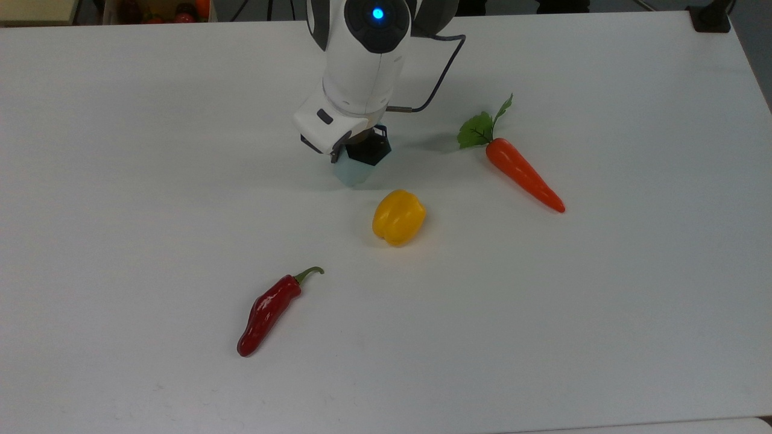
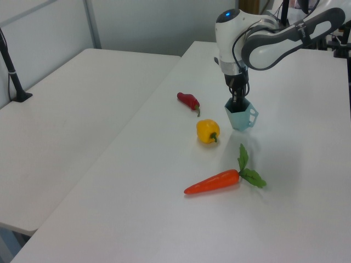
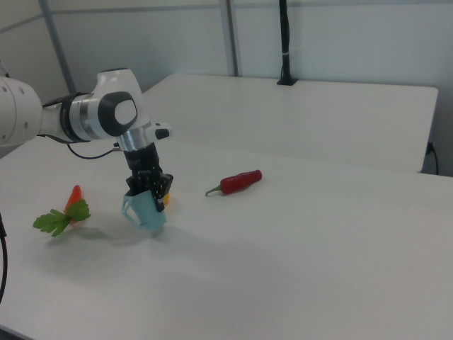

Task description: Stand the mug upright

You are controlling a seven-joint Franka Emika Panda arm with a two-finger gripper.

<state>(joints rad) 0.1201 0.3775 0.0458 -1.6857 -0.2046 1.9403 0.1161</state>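
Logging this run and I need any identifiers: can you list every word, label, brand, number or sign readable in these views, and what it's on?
None: no readable text in any view.
The mug held by the gripper is plain pale blue-green, no print.
The arm's white housing shows a blue light and a small dark button, no lettering.
The yellow pepper, red chilli, carrot and table carry no marks.

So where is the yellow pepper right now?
In the top view the yellow pepper sits mid-table, just below the mug, with the carrot to the top view's right.
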